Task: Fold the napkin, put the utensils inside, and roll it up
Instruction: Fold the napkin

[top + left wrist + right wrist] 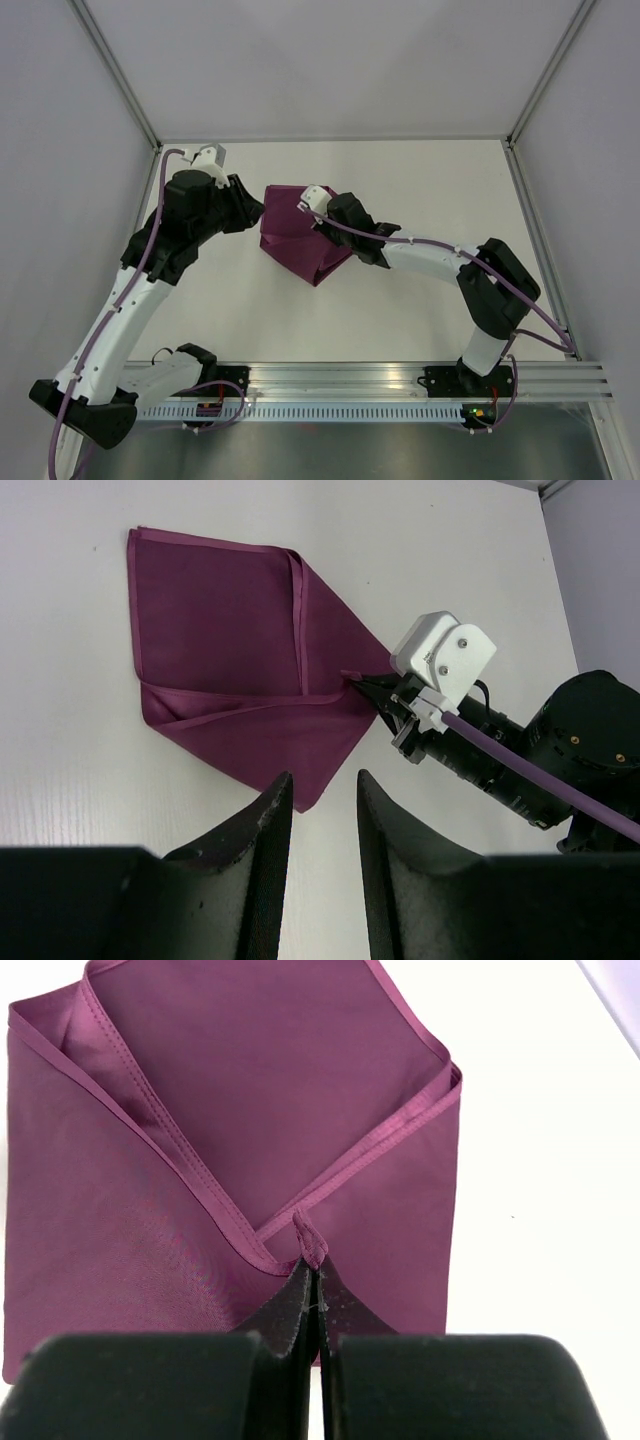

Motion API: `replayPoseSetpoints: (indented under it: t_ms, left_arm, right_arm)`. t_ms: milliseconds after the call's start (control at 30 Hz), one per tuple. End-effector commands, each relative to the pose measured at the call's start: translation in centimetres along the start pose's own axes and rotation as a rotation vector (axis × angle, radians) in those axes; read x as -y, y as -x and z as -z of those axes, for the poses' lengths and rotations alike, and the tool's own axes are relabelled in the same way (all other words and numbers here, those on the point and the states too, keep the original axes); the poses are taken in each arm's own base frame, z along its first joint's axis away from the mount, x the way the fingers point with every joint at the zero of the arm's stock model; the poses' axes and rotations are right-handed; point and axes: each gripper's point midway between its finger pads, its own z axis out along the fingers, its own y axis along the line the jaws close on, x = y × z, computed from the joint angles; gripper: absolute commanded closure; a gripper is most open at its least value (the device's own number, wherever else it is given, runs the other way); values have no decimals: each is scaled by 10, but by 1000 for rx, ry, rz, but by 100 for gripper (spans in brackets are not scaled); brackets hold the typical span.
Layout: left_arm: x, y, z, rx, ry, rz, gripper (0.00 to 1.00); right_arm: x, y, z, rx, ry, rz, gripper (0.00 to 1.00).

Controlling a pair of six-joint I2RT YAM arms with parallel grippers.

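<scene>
The magenta-purple napkin [290,240] lies partly folded on the white table, with its corners drawn in toward the middle. My right gripper [320,220] is shut on one folded corner of it. In the right wrist view the closed tips [315,1270] pinch a small hemmed point of the napkin [260,1090]. My left gripper [252,208] is open and empty high above the table, to the napkin's left. In the left wrist view its jaws [322,785] stand apart, much higher than the napkin [230,640], and the right gripper [355,682] is seen holding the cloth. No utensils are in view.
The white table [420,310] is walled by grey panels at the back and sides. A metal rail [400,380] with the arm bases runs along the near edge. The right arm's body [520,760] lies close to the napkin's right side.
</scene>
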Motion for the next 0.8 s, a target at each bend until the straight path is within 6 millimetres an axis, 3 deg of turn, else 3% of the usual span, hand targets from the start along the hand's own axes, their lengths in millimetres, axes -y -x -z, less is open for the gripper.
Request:
replayPoseSetpoints:
  t_ms: [0, 433, 767]
  left_arm:
    - [7, 1, -5, -1, -51, -34, 62]
    - [8, -21, -30, -63, -85, -13, 62]
    - [4, -58, -59, -154, -119, 9, 63]
  right_arm:
    - [24, 5, 13, 14, -73, -15, 99]
    - [47, -9, 13, 17, -113, -17, 99]
    - [47, -27, 2, -20, -110, -29, 99]
